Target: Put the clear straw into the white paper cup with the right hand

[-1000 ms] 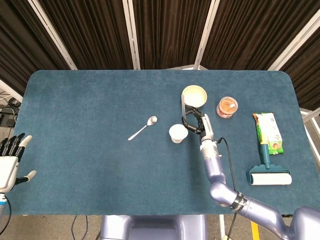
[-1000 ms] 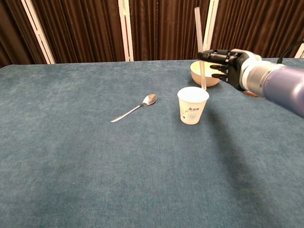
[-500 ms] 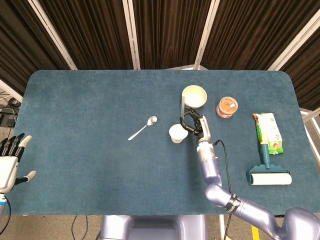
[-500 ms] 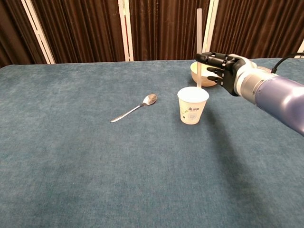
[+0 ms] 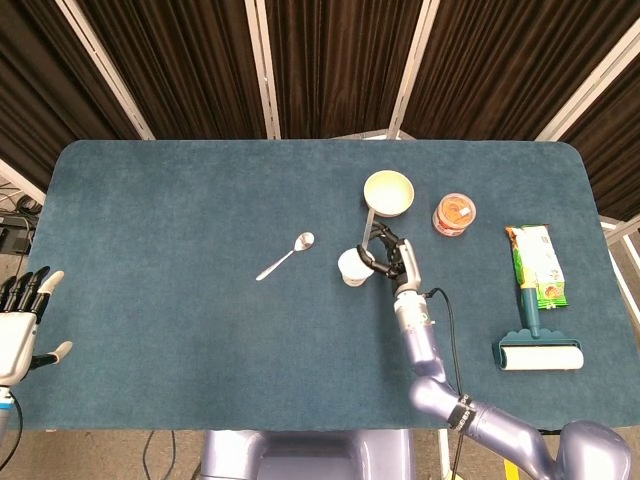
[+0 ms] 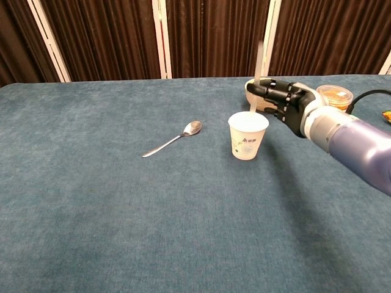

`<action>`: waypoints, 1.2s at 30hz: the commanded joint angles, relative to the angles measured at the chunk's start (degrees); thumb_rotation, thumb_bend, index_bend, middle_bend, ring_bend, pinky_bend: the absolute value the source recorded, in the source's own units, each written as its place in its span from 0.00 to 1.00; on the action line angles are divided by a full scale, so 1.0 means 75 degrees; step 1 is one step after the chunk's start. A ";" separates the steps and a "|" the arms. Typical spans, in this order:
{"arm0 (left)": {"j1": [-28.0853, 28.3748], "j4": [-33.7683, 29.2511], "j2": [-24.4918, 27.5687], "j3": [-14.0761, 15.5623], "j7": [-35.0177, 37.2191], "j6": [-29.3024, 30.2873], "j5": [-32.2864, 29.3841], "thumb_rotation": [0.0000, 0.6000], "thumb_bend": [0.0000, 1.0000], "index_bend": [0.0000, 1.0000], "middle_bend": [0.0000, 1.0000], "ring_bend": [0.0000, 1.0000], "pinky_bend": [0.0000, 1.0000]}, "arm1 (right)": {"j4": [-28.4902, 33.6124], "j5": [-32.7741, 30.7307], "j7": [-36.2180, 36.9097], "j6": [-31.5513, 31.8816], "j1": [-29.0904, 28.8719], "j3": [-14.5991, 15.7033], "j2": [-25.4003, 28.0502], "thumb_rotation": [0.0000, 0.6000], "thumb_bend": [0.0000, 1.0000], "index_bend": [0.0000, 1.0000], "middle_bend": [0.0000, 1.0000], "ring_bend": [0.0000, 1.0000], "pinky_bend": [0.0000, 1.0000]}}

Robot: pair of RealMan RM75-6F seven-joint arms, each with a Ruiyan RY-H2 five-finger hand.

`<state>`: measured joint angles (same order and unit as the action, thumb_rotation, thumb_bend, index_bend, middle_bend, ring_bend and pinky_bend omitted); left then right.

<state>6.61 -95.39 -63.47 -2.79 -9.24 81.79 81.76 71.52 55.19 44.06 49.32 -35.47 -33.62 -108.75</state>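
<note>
The white paper cup (image 5: 352, 266) (image 6: 248, 135) stands upright near the table's middle. My right hand (image 5: 390, 258) (image 6: 284, 105) is just right of its rim and pinches the clear straw (image 5: 369, 226) (image 6: 258, 64). The straw stands nearly upright, and its lower end reaches into the cup's mouth at the far side, slightly right of centre. The top of the straw looks blurred in the chest view. My left hand (image 5: 22, 322) hangs open off the table's left front edge, holding nothing.
A metal spoon (image 5: 287, 255) (image 6: 174, 139) lies left of the cup. A cream bowl (image 5: 388, 192) and an orange-filled tub (image 5: 454, 214) (image 6: 336, 94) sit behind the right hand. A snack packet (image 5: 537, 265) and a lint roller (image 5: 540, 350) lie at the right.
My right hand has come down and slightly toward the cup, carrying the straw. The straw's lower end went from above the rim into the cup's mouth. The left hand has not moved.
</note>
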 commanded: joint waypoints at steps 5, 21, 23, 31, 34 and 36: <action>0.0009 -0.0016 0.0009 -0.0003 -0.0016 -0.0012 -0.0017 1.00 0.17 0.00 0.00 0.00 0.00 | -0.0442 0.0352 0.0430 -0.0257 0.0047 0.0325 -0.0159 1.00 0.24 0.56 0.13 0.00 0.00; 0.0015 0.0004 0.0010 0.0017 -0.0003 -0.0002 0.0016 1.00 0.16 0.00 0.00 0.00 0.00 | 0.0462 0.1328 -0.0408 0.0488 0.0188 0.0350 0.1005 1.00 0.20 0.32 0.03 0.00 0.00; 0.0016 0.0007 0.0011 0.0020 0.0005 -0.0002 0.0024 1.00 0.17 0.00 0.00 0.00 0.00 | 0.0609 0.1356 -0.0693 0.0556 0.0241 0.0378 0.1251 1.00 0.20 0.28 0.01 0.00 0.00; 0.0016 0.0012 0.0006 0.0032 -0.0023 0.0009 0.0048 1.00 0.16 0.00 0.00 0.00 0.00 | 0.1413 0.1514 -0.2073 0.0986 0.0785 0.0606 0.2786 1.00 0.20 0.26 0.00 0.00 0.00; 0.0014 0.0006 0.0002 0.0034 -0.0053 0.0020 0.0050 1.00 0.17 0.00 0.00 0.00 0.00 | 0.1887 0.1724 -0.2700 0.1279 0.1139 0.0903 0.3443 1.00 0.20 0.25 0.00 0.00 0.00; 0.0011 0.0002 -0.0001 0.0033 -0.0062 0.0029 0.0049 1.00 0.16 0.00 0.00 0.00 0.00 | 0.2155 0.1978 -0.3275 0.1412 0.1359 0.1226 0.3926 1.00 0.19 0.25 0.00 0.00 0.00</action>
<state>6.69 -95.38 -63.48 -2.54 -9.71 82.01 82.13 84.57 67.67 24.20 57.92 -27.90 -27.35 -83.36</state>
